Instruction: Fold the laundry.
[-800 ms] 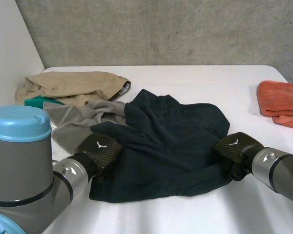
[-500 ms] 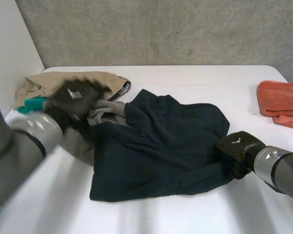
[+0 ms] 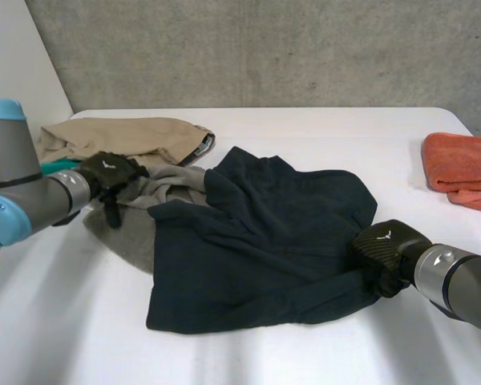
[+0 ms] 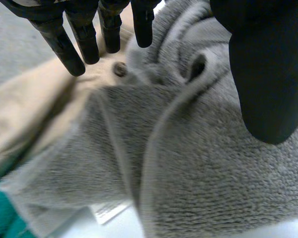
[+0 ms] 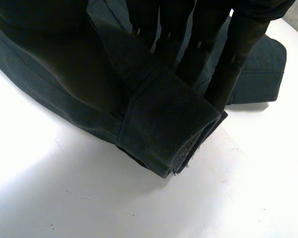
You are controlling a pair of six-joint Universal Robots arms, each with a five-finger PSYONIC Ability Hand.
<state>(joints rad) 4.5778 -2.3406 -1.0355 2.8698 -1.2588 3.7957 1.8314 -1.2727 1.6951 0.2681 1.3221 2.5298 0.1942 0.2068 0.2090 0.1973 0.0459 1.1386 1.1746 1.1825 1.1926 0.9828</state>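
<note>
Starting on your left: the left robot hand point(image 3: 111, 172) hangs over the heap at the left end of the bench point(image 3: 321, 128). Its fingers are straight and spread well apart from the thumb, gripping nothing.

Its wrist camera gives you what the head camera can't:
- The grey fleece cloth point(image 4: 198, 168) lies rumpled under the palm.
- The beige garment point(image 4: 35, 114) sits at the fingertips point(image 4: 75, 63), with a small round snap point(image 4: 120, 69) just past them.
- A white label point(image 4: 109, 211) pokes out from the fleece's edge.
- A teal cloth point(image 4: 2, 218) peeks in beside the fleece.

Whether the thumb touches the fleece, you cannot tell.

Moving across, the dark garment point(image 3: 264, 241) lies spread between the two robot hands, its left side lapping over the grey fleece.

Now the right robot hand point(image 3: 385, 247). From above you see just the back of it, resting on the garment's right edge. Its wrist camera shows a folded cuff point(image 5: 171, 124) pinched up between the thumb and the fingers point(image 5: 238, 37).

Beyond that hand and well apart from it, an orange towel point(image 3: 461, 168) rests at the bench's right edge.
</note>
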